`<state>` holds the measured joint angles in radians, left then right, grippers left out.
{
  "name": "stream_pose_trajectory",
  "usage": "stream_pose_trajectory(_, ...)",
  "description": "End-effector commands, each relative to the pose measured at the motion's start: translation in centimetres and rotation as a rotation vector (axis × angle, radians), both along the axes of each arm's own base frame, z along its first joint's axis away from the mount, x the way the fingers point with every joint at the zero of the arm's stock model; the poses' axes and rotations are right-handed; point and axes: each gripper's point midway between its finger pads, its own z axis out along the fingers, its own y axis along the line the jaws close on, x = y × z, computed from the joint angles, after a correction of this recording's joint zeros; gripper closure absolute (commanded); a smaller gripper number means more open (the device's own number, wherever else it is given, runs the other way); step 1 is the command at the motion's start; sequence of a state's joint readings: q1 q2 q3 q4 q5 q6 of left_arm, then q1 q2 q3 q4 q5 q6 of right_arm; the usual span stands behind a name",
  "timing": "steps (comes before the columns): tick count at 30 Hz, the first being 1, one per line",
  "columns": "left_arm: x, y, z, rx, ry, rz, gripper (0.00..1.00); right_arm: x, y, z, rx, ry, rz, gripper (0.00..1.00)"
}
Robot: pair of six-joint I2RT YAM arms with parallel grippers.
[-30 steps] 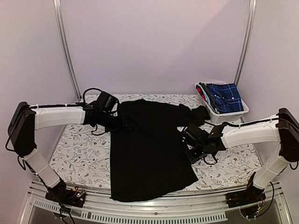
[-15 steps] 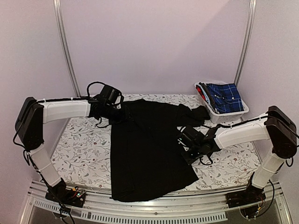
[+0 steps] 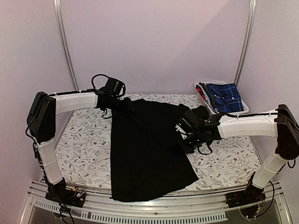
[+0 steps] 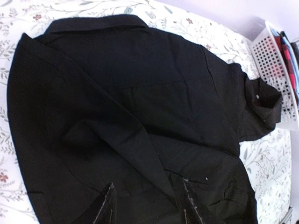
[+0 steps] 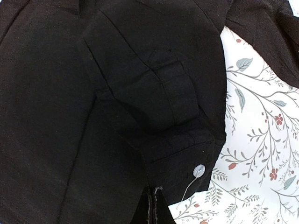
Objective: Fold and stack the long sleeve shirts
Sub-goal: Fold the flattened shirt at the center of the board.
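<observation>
A large black collared long sleeve shirt [image 3: 147, 149] lies spread on the flowered table [image 3: 84, 149], its hem at the near edge. My left gripper [image 3: 125, 104] hovers at the shirt's far left shoulder. In the left wrist view its jaws [image 4: 148, 198] stand open over the black cloth [image 4: 126, 93], with a fold ridge running between the fingers [image 4: 108, 205]. My right gripper [image 3: 183, 127] is at the shirt's right side. It is shut [image 5: 154, 205] on the edge of the sleeve cuff [image 5: 187, 154], beside a pale button [image 5: 199, 170] with a loose thread.
A white slotted basket [image 3: 236, 116] stands at the back right corner, holding blue plaid cloth [image 3: 224, 97] and something red; its wall also shows in the left wrist view [image 4: 273, 60]. Bare flowered tablecloth [image 5: 261, 140] lies right of the cuff. Metal frame posts [image 3: 65, 46] rise behind.
The right gripper has shut on the cuff and moved back and left. The left arm has swung toward the back of the table, to the shirt's far shoulder.
</observation>
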<state>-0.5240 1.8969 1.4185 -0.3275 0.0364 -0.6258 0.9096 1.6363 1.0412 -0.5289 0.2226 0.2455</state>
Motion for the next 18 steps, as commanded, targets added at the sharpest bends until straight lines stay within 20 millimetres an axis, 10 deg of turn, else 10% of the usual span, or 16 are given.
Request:
stream_pose_trajectory(1, 3.6, 1.0, -0.5, 0.096, -0.042, 0.045, 0.54, -0.7, 1.6, 2.2, 0.072, 0.054, 0.047, 1.00)
stream_pose_trajectory(18, 11.0, 3.0, -7.0, 0.252, 0.046, 0.263, 0.53, -0.8, 3.8, 4.0, 0.167, 0.090, 0.063, 1.00)
